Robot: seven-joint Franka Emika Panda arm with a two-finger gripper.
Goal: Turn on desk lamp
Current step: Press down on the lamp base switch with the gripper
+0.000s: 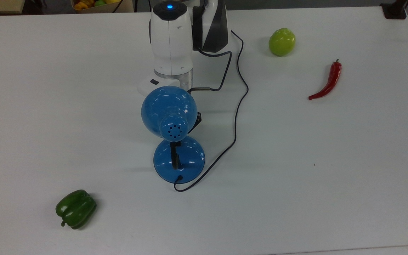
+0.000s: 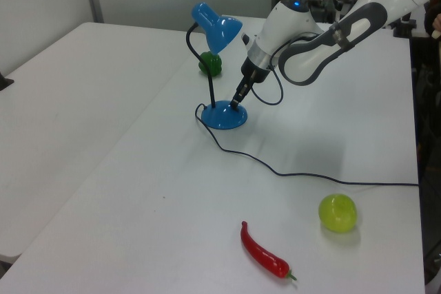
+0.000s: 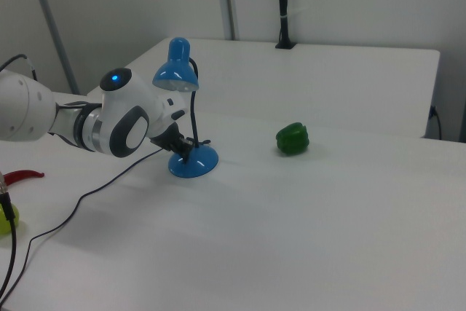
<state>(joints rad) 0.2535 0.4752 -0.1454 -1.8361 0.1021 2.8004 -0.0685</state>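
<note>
One tool [image 2: 235, 103] tip touching desk lamp [image 2: 222, 113] base.

Desk lamp [image 1: 168, 111]: glossy blue finish. Table [image 1: 331, 159]: smooth, matt white. Arm [image 1: 170, 39]: glossy white plastic shell.

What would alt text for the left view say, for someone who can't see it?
A white robot arm reaches down so that its gripper tip meets the round base of a blue desk lamp on a white table. The lamp's black cord trails across the table, past a red chili pepper and a green apple.
</note>
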